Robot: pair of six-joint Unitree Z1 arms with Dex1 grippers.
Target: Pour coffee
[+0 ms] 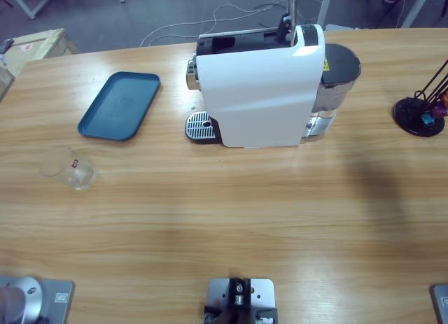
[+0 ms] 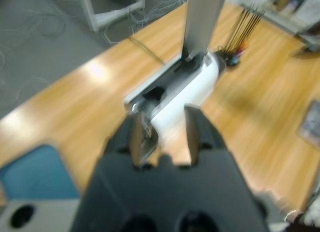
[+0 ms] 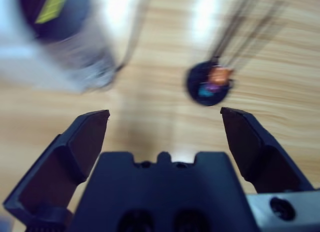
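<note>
I have both arms pulled up and away from the work; neither appears over the long wooden tabletop [image 1: 231,212] in the high view. My left hand [image 2: 162,139] looks down from above, its jaws a modest gap apart with nothing between them, aimed at the white coffee machine with a black top [image 1: 262,86]. My right hand [image 3: 165,137] has its jaws spread wide and empty, hovering above the black capsule stand with thin wire arms [image 3: 210,81] at the far end.

The small clear glass tumbler [image 1: 70,168] stands upright by itself near the tabletop's left edge, well apart from the machine. I cannot make out any coffee in it from here. The machine's silver slotted drip tray [image 1: 201,125] is bare, so I judge the tumbler has yet to be carried there.

A dark blue rectangular plastic tray [image 1: 120,105] lies between tumbler and machine, slightly to the far side. I judge a straight path to the drip tray would pass just beside its near edge, so it is worth watching but not blocking.
</note>
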